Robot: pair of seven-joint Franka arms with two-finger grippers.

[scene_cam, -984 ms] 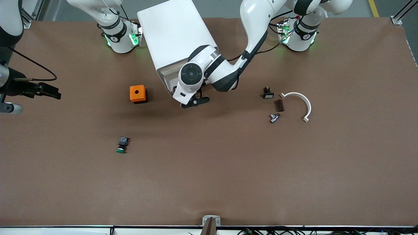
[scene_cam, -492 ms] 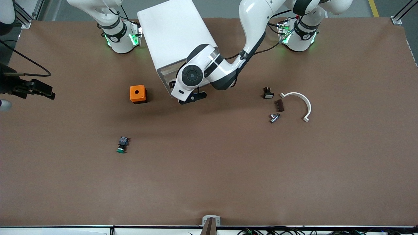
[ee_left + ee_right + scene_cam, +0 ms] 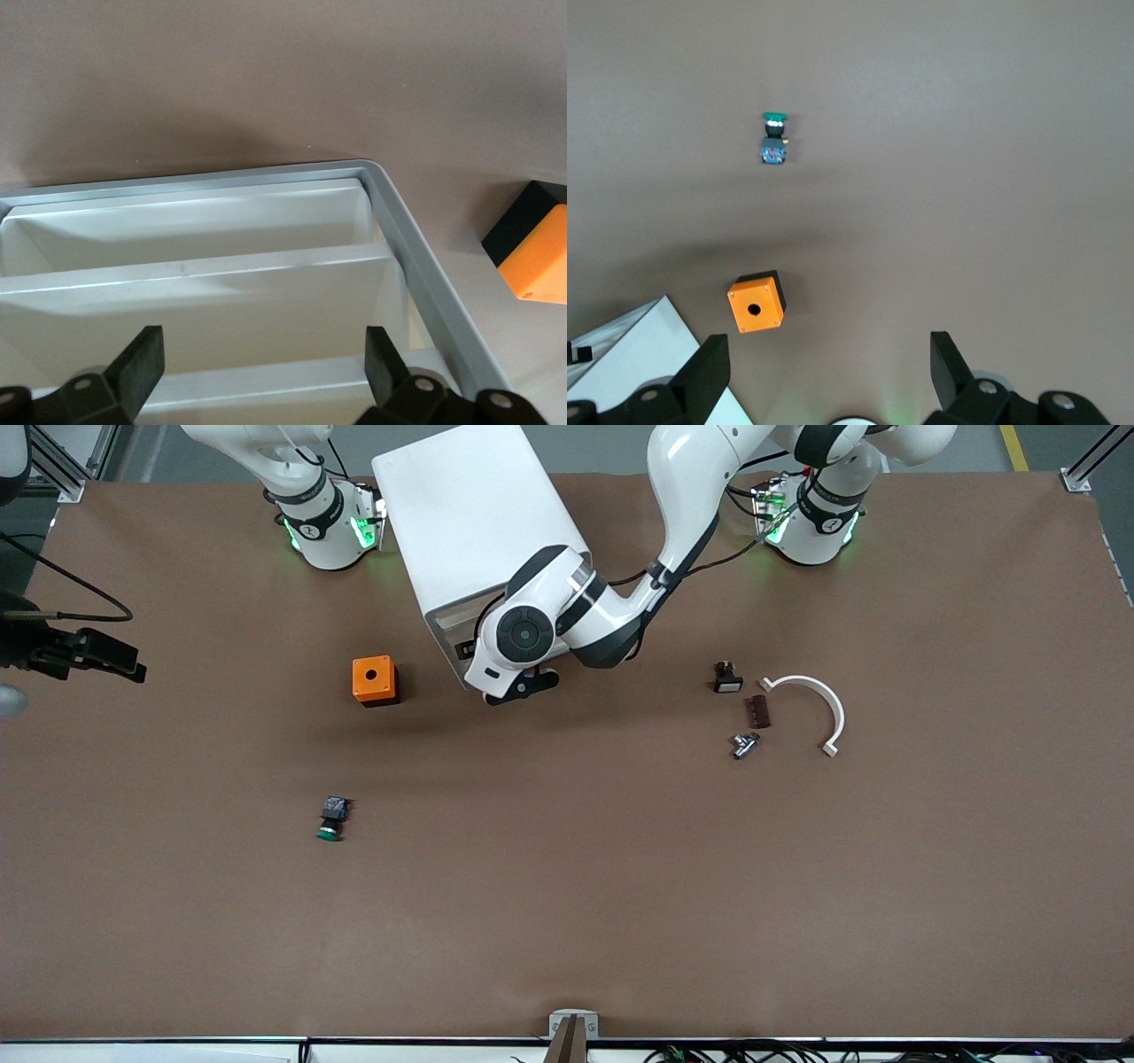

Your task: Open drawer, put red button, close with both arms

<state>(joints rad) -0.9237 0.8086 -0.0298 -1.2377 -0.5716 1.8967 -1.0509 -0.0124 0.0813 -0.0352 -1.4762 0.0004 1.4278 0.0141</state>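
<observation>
**L gripper still at cabinet front, red button not in sight**

Over the last sec the left gripper (image 3: 523,688) has barely shifted at the front of the white cabinet (image 3: 469,514), upper centre of the frame. Its fingers are apart w/ nothing between them. In the left wrist view they straddle a white drawer (image 3: 195,292); I can't tell whether it's fully shut.

The right gripper (image 3: 111,660) has drifted up at the frame edge on the right arm's end. It's also spread wide and empty, well apart from the cabinet.

The red button shows nowhere on the table. Only the green-capped switch (image 3: 330,819), the orange box (image 3: 374,680) and a few other parts lie out, so it's prob. already inside. Looks like the closing stage, w/ the right arm yet to join.
</observation>
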